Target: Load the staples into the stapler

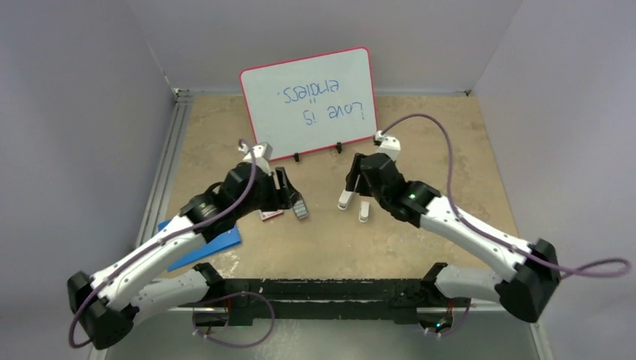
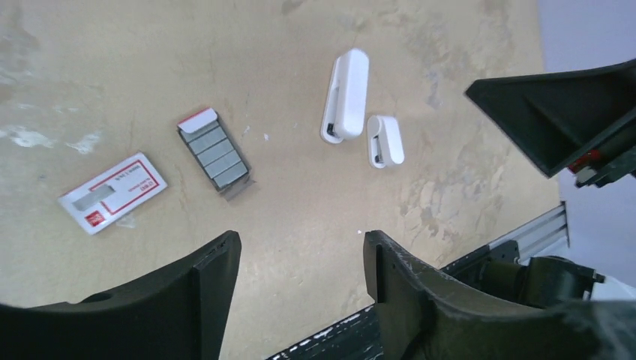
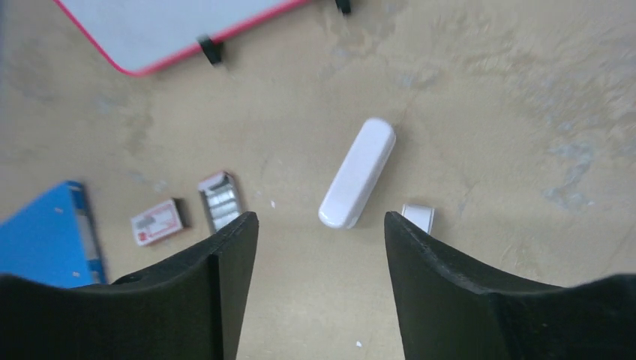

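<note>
The slim white stapler [image 2: 346, 95] lies on the tan table, also in the right wrist view [image 3: 358, 184] and the top view [image 1: 345, 199]. A shorter, stubby white piece [image 2: 385, 140] lies beside it. The staples [image 2: 214, 154] sit as grey strips in their grey tray, with the red box [image 2: 112, 193] to its left. My left gripper [image 2: 300, 247] is open and empty, above the table short of the tray. My right gripper [image 3: 321, 225] is open and empty, hovering high above the table by the stapler's far end.
A red-framed whiteboard [image 1: 307, 101] stands at the back on black feet. A flat blue object [image 1: 210, 244] lies at the near left. Grey walls close in both sides, and a metal rail [image 1: 161, 187] runs along the left edge.
</note>
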